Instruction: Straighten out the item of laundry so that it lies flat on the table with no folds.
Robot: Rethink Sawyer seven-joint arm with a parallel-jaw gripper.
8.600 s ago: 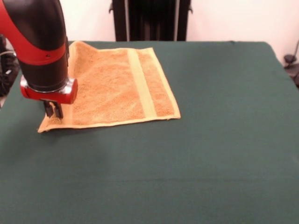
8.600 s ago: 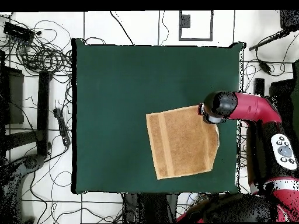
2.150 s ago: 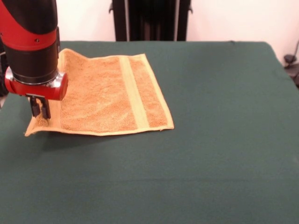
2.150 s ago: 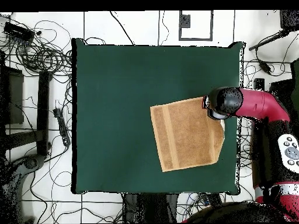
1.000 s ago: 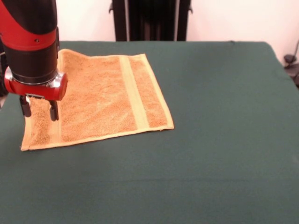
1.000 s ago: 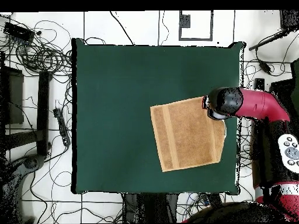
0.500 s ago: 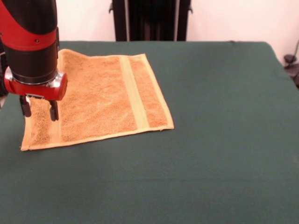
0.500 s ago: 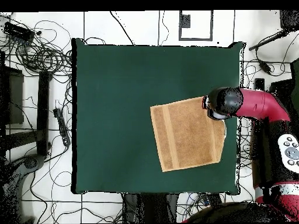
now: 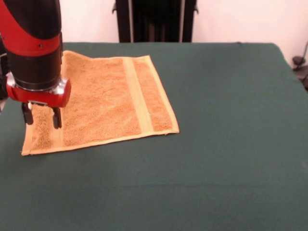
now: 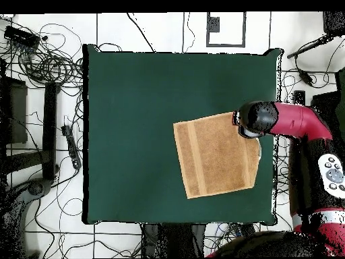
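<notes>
The item of laundry, an orange-yellow terry towel with woven border bands, lies spread on the dark green table at the left of the front view. The towel's far left part still looks rumpled; the arm covers its far left edge. My gripper hangs open just above the towel's near left corner, its two dark fingers apart with nothing between them. In the overhead view the towel sits near the table's right edge, and the arm's red and black wrist hides the gripper over the towel's upper right corner.
The towel's near left corner lies close to the table's left side in the front view. A black stand rises behind the far edge. Cables and floor tiles surround the table in the overhead view.
The gripper let go of the towel's corner about a second ago, and the corner dropped flat. Since then the open gripper has shifted only slightly and the towel has stayed put.
</notes>
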